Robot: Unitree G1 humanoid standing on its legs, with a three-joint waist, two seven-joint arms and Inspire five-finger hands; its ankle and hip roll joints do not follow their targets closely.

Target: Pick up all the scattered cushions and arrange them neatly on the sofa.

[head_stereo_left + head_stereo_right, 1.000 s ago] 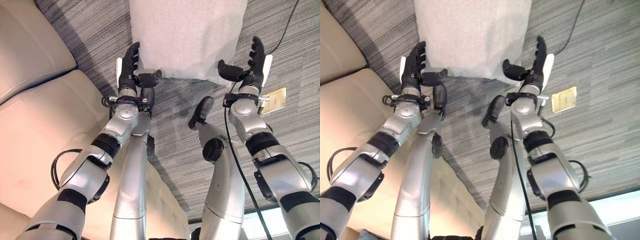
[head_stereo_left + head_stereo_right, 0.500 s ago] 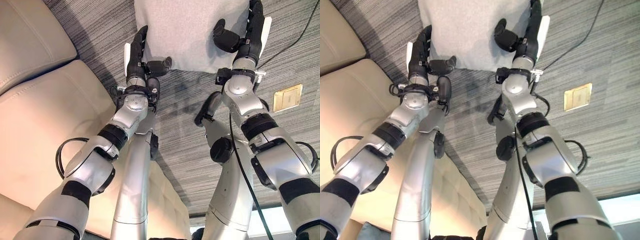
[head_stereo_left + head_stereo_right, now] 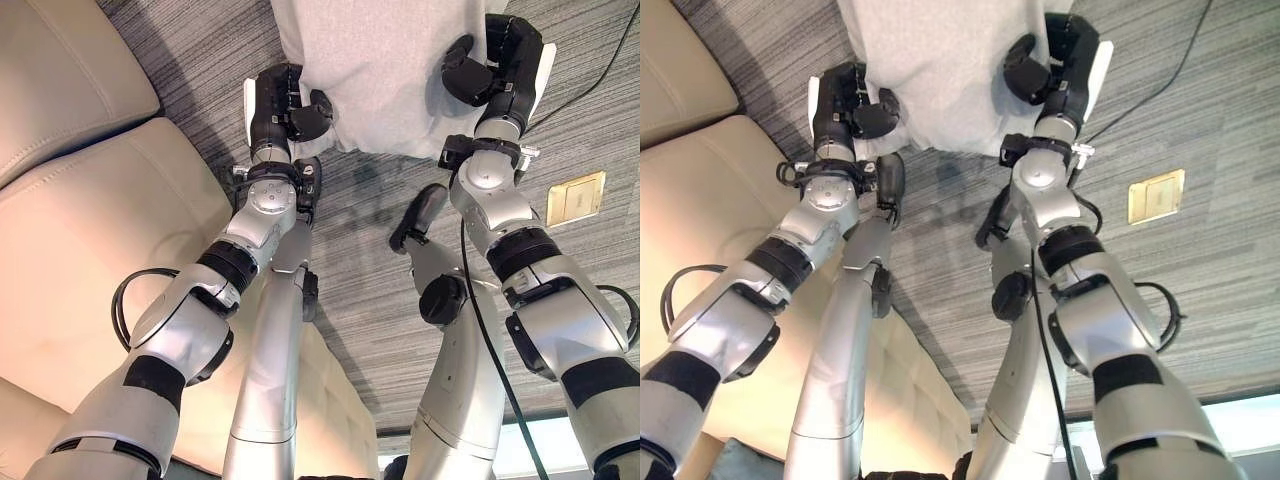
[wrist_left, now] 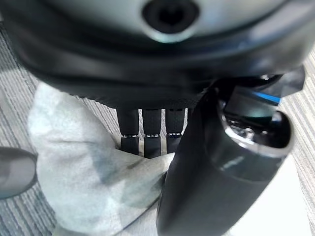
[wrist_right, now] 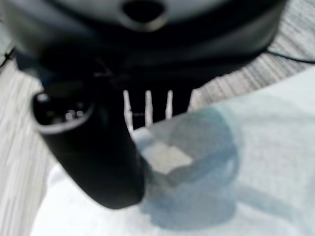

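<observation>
On the grey striped carpet (image 3: pixel 400 300) just in front of the robot lies a pale grey cushion (image 3: pixel 385 70), and both hands are at its near edge: the left hand (image 3: pixel 278 105) has its fingers (image 4: pixel 145 135) curled over the near left corner with the thumb pressing into the cloth, and the right hand (image 3: pixel 495 70) has its thumb just above the cloth by the right edge with its fingers (image 5: pixel 147 105) curling round the edge, so the left hand is closing on cushion fabric but the right has not yet gripped it. The cream sofa (image 3: pixel 80 260) stands close on the robot's left, its seat well apart from the cushion. The step in hand looks like securing a two-handed grip before the lift. To do it well, both hands should gather a good fold of the stuffing and not just the cover, since a pinch of loose cloth alone may let the cushion sag or slip. The two arms should rise together and level, so neither corner tears free, then swing left toward the sofa seat. A brass floor socket (image 3: pixel 572 197) and a thin black cord (image 3: pixel 600 55) lie to the right, clear of that path
</observation>
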